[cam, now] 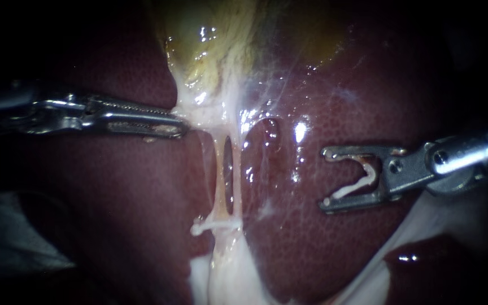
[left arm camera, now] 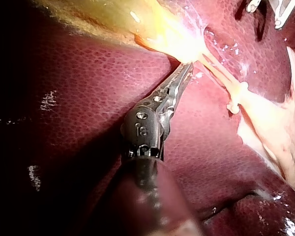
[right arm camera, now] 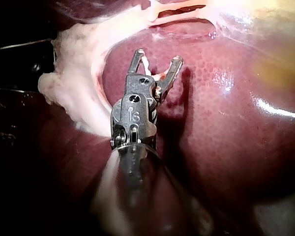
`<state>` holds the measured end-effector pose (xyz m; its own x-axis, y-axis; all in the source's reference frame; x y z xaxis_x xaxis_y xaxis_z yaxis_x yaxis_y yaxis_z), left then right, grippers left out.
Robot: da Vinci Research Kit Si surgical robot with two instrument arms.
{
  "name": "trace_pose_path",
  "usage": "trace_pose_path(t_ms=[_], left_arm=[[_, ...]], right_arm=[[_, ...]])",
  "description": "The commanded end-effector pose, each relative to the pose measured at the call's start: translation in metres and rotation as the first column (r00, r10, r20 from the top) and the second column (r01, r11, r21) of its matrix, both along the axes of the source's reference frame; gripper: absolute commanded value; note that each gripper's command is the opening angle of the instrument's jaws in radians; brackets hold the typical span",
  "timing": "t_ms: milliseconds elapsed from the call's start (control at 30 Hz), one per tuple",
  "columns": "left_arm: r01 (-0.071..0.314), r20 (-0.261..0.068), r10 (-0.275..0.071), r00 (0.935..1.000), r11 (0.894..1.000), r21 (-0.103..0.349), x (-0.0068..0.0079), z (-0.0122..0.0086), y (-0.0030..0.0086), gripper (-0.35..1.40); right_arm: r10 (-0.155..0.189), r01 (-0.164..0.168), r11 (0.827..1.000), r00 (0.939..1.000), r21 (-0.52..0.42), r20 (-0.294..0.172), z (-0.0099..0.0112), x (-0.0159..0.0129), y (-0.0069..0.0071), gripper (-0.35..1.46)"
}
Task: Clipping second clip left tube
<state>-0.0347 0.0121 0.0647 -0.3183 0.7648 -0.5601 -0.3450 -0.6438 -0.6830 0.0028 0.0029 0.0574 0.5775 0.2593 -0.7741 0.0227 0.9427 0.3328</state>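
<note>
Loaded clip (cam: 371,179) held off the left tube (cam: 219,181).
Grips pale tissue (cam: 197,114) just below the gallbladder (cam: 210,34) with the left instrument (cam: 183,129), jaws clamped together on it. Carries the loaded clip, white and unclosed, in the right instrument (cam: 327,178), jaws spread wide yet touching it from both sides, above bare liver (cam: 334,101). Finds the left tube well apart from those jaws, between the 2 instruments: the left of 2 thin pale strands divided by a dark slit, hanging from the gripped tissue, with 1 white placed clip (cam: 213,226) across its lower stretch.
</note>
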Motion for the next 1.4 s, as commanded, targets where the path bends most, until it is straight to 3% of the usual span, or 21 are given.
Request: trace_pose_path(t_ms=[33, 167, 333, 533, 800, 1167, 1400], left_arm=[[-0.001, 0.001, 0.001, 1.0000, 1.000, 0.002, 0.0002, -0.0003, 0.0002, -0.35], [-0.010, 0.007, 0.010, 0.9999, 1.000, 0.014, 0.0014, -0.0022, 0.0007, -0.35], [0.024, 0.023, -0.025, 0.9994, 1.000, 0.017, 0.0038, -0.0059, 0.0015, -0.35], [0.028, 0.026, -0.028, 0.9993, 1.000, 0.004, 0.0042, -0.0076, 0.0017, -0.35], [0.030, 0.024, -0.030, 0.9992, 1.000, 0.002, 0.0038, -0.0074, 0.0016, -0.35], [0.032, 0.023, -0.032, 0.9992, 0.999, 0.001, 0.0035, -0.0073, 0.0015, -0.35], [0.032, 0.023, -0.032, 0.9992, 0.999, 0.001, 0.0034, -0.0073, 0.0015, -0.35]], right_arm=[[0.000, 0.000, 1.000, 1.0000, 0.000, 0.000, 0.0000, 0.0000, 0.0000, 0.50], [-0.004, 0.004, 1.000, 1.0000, 0.003, -0.004, 0.0000, 0.0000, 0.0000, 0.50], [-0.018, 0.018, 1.000, 0.9997, 0.013, -0.014, -0.0001, 0.0002, 0.0000, 0.50], [-0.054, 0.057, 0.997, 0.9956, 0.048, -0.076, -0.0003, 0.0017, -0.0002, 0.50], [-0.002, 0.038, 0.978, 0.9851, 0.203, -0.172, -0.0003, 0.0071, -0.0014, 0.50], [0.046, 0.010, 0.948, 0.9844, 0.318, -0.170, 0.0025, 0.0141, -0.0021, 0.50], [0.077, -0.017, 0.934, 0.9849, 0.356, -0.155, 0.0052, 0.0161, -0.0019, 0.50]])
